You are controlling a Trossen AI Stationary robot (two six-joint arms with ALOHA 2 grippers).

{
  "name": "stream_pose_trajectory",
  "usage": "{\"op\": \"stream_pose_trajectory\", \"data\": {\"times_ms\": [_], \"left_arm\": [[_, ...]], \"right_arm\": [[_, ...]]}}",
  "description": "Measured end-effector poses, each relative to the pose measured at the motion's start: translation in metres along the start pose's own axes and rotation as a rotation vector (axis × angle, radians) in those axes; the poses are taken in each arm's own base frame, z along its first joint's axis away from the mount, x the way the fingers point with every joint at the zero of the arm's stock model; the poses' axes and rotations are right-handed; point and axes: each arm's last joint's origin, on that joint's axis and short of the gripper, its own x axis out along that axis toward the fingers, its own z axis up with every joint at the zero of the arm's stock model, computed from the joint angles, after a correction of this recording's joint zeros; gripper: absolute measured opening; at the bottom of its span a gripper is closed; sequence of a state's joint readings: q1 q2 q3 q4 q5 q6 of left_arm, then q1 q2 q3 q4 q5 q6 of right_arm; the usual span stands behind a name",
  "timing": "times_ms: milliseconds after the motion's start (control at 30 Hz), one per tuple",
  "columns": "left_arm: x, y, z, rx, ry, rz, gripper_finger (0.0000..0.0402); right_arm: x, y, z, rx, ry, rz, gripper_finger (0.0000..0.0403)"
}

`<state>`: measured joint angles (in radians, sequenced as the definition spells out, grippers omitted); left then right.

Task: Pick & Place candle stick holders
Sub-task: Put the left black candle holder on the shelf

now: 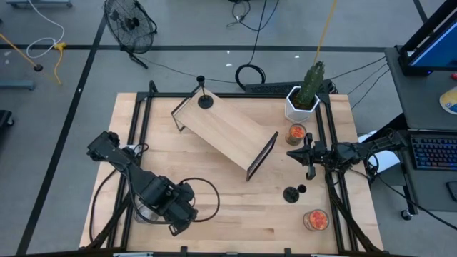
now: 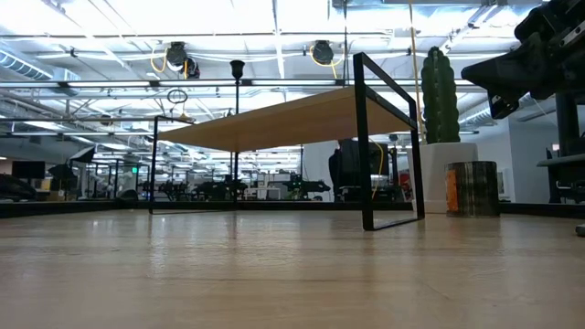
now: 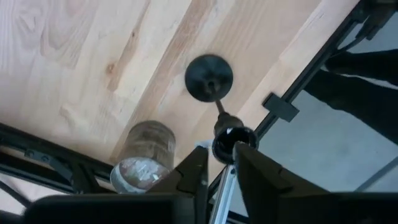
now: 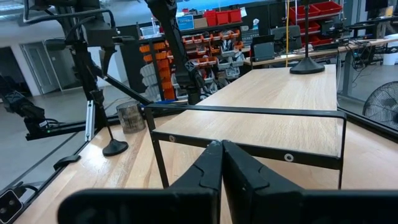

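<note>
- The table (image 1: 235,235) gives you little margin at its front-left corner: the left gripper (image 3: 221,151) hangs there close to the black rail (image 3: 311,68) along the edge. A sideways swing could knock the rail or carry the load off the wood.
- The shelf (image 1: 225,132) stands skewed mid-table, so lift high enough to pass over its frame. Open wood lies between it and your left arm.
- The right gripper (image 4: 222,148) waits clenched and empty beside the shelf's right end. Keep away from it.
- The jar (image 3: 148,146) stands just beside your target and could tip if brushed.
- The holder (image 3: 209,76) stands on the wood by the rail, its cup at the left gripper. You cannot tell whether it is grasped, so pulling up may topple it.
- A second holder (image 1: 205,100) stands on the shelf, and a third holder (image 1: 291,193) stands near the right arm.
</note>
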<state>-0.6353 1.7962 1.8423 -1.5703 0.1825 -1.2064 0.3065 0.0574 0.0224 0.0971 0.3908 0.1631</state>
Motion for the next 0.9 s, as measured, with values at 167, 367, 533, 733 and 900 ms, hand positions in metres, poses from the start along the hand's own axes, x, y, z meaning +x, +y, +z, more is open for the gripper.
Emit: {"op": "stream_pose_trajectory", "data": {"times_ms": [167, 367, 533, 733, 900], "left_arm": [[0.000, 0.000, -0.002, 0.010, 0.000, 0.004, 0.0155], [0.001, -0.002, -0.005, 0.043, -0.037, 0.018, 0.0180], [0.001, -0.002, -0.005, 0.043, -0.047, 0.023, 0.0170], [0.007, -0.001, -0.005, 0.041, -0.038, 0.045, 0.0166], [0.032, 0.005, -0.005, 0.013, 0.100, 0.103, 0.0166]], "right_arm": [[0.000, 0.000, 0.000, 0.000, 0.000, 0.000, 0.0004], [0.000, 0.000, 0.000, 0.000, 0.000, 0.000, 0.0004], [0.000, 0.000, 0.000, 0.000, 0.000, 0.000, 0.0004], [0.000, 0.000, 0.000, 0.000, 0.000, 0.000, 0.0004], [0.000, 0.000, 0.000, 0.000, 0.000, 0.000, 0.0004]]}}
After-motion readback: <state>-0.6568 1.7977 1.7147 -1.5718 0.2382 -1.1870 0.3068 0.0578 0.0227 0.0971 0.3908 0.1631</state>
